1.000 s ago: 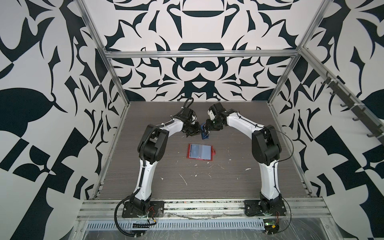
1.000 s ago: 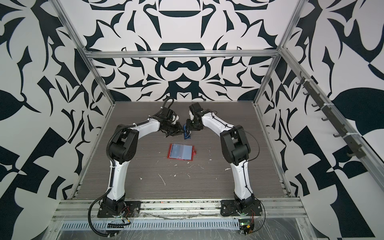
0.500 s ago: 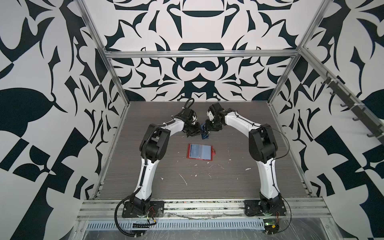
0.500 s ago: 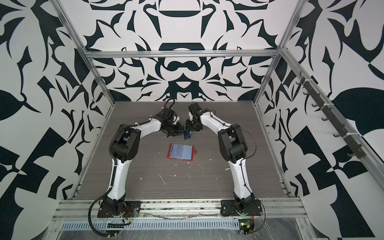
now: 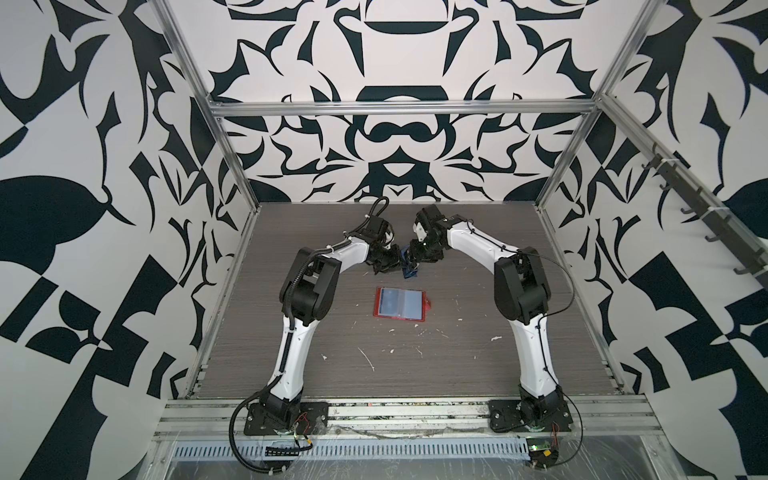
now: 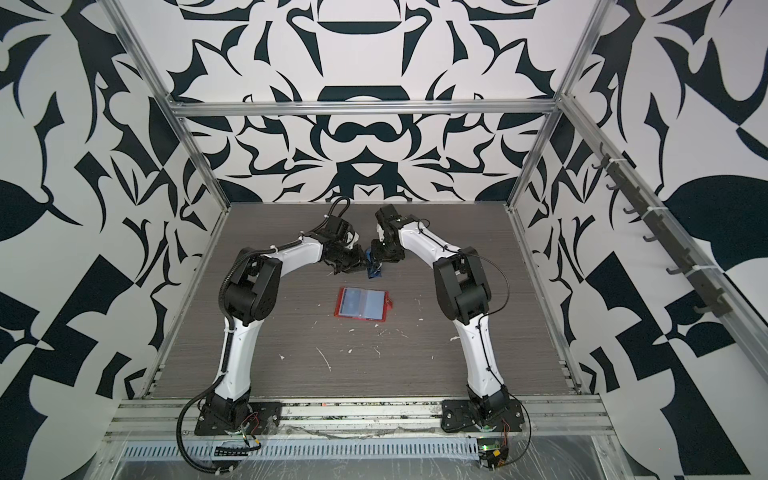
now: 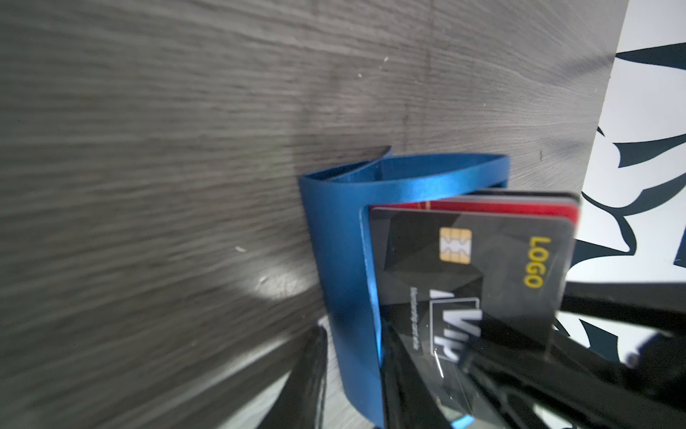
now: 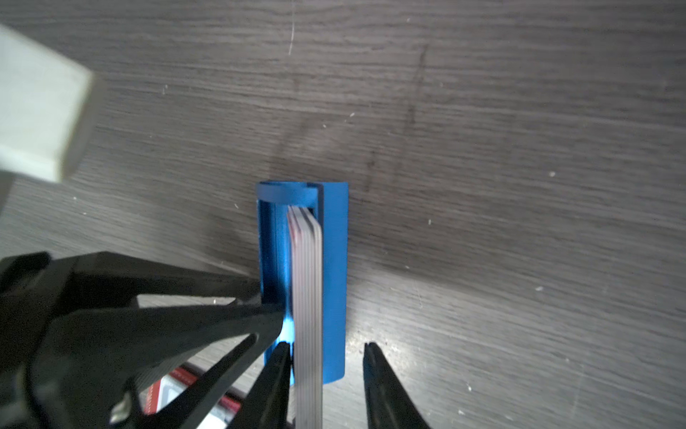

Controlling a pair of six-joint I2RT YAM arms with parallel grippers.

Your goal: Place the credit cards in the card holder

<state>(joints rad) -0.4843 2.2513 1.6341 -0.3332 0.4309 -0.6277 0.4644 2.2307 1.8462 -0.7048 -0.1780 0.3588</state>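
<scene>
The credit cards, a dark one in front of a red one, stand on edge in a blue rack toward the back of the desk. The card holder lies open and flat nearer the front. We see the right pincer parted, with one finger beside the stack and one outside the rack's wall. The left pincer is narrow, its tips at the opposite wall, and we cannot tell whether it pinches.
</scene>
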